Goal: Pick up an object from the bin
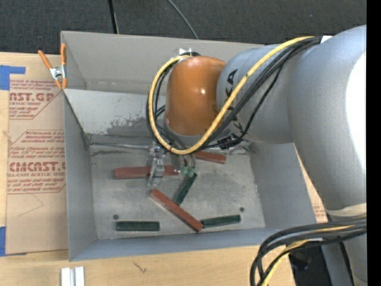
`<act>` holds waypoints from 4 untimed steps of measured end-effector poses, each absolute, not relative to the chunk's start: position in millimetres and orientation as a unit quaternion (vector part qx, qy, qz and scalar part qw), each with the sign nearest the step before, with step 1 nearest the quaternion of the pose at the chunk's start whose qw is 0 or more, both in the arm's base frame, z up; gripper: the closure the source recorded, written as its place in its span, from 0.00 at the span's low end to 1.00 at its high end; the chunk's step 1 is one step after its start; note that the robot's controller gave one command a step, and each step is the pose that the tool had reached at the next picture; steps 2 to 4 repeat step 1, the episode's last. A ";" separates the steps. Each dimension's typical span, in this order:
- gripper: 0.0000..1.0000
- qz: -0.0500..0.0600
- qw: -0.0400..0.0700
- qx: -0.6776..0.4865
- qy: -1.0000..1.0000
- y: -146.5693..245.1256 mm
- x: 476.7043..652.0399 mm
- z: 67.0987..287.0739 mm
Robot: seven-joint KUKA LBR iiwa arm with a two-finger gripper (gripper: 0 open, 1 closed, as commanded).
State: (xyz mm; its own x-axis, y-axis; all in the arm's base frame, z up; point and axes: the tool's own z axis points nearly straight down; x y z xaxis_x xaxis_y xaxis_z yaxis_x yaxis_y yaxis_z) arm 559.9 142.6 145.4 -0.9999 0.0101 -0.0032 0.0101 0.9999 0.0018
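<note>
hanging low at mid-frame, the gripper (pixel 158 170) meets a red-brown stick (pixel 128 173), a dark green stick (pixel 183 189) just beside; clamped or apart, can't tell.

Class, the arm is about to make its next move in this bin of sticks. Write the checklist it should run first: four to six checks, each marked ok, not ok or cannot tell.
1. Gripper over a target: ok. It is low over the red stick lying across the bin's middle.
2. Red stick gripped: cannot tell.
3. Neighbours clear: not ok. A tilted green stick lies close beside the gripper, and a slanted red stick lies just in front.
4. Clear of the bin wall: ok. The gripper is mid-floor.
5. Other sticks out of the way: ok. The left front stick and right front stick lie apart.
</note>
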 end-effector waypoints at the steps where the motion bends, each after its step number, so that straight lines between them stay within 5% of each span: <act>1: 1.00 0.001 0.001 0.005 1.000 142.6 559.4 157.0; 4: 1.00 0.001 0.001 0.005 1.000 142.6 559.4 157.0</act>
